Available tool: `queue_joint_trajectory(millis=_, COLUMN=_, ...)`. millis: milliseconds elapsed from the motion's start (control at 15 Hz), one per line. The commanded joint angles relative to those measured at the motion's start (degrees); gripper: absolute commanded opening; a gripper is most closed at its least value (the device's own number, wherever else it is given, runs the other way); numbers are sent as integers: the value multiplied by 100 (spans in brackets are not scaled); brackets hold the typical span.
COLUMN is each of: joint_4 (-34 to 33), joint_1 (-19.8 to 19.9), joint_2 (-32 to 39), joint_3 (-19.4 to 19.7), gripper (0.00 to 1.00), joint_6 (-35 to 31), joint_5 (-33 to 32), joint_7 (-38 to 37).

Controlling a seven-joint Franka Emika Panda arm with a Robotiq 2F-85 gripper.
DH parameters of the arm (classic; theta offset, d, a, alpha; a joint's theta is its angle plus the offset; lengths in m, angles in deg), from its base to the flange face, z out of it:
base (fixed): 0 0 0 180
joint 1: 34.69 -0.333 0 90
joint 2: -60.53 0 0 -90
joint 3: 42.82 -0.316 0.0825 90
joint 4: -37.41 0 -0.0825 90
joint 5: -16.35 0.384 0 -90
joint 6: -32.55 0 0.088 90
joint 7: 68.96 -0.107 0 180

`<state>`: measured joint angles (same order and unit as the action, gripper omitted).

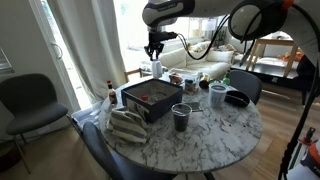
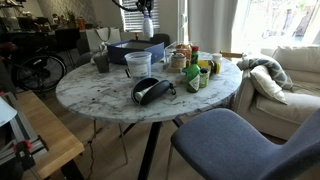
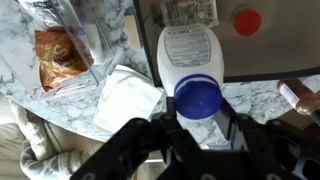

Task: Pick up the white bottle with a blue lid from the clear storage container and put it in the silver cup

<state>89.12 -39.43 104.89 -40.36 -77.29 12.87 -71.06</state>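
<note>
My gripper [image 3: 199, 118] is shut on the white bottle [image 3: 189, 52] at its blue lid [image 3: 198, 97]. In both exterior views the gripper [image 1: 154, 50] [image 2: 147, 20] holds the bottle [image 1: 156, 68] well above the table, by the far side of the dark blue box. In the wrist view the container [image 3: 60, 45] lies at the upper left with an orange snack bag in it. The silver cup [image 1: 218, 95] [image 2: 140, 64] stands upright on the marble table, apart from the gripper.
The silver cup stands near the dark blue box. A low black case [image 1: 237, 98] [image 2: 150, 90] sits beside a clear plastic tub. Several bottles and jars [image 2: 195, 70] are grouped on the table. A striped folded cloth [image 1: 127, 124] lies at the table's edge.
</note>
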Motion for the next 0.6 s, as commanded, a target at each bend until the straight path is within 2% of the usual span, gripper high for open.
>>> queue_joint_trajectory(millis=0, joint_4=22, joint_1=-4, joint_2=0, joint_3=-2, gripper=43, joint_6=0, joint_5=0, joint_7=1)
queue_joint_trajectory(millis=67, joint_4=51, joint_1=-11, joint_2=0, joint_3=-6, gripper=18, joint_6=0, joint_5=0, joint_7=1)
queue_joint_trajectory(millis=267, joint_4=65, joint_1=82, joint_2=-171, joint_3=133, gripper=18, joint_6=-201, joint_5=-56, joint_7=-51)
queue_joint_trajectory(millis=533, joint_4=479, joint_1=303, joint_2=-798, joint_3=291, gripper=18, joint_6=-641, joint_5=19, joint_7=-48)
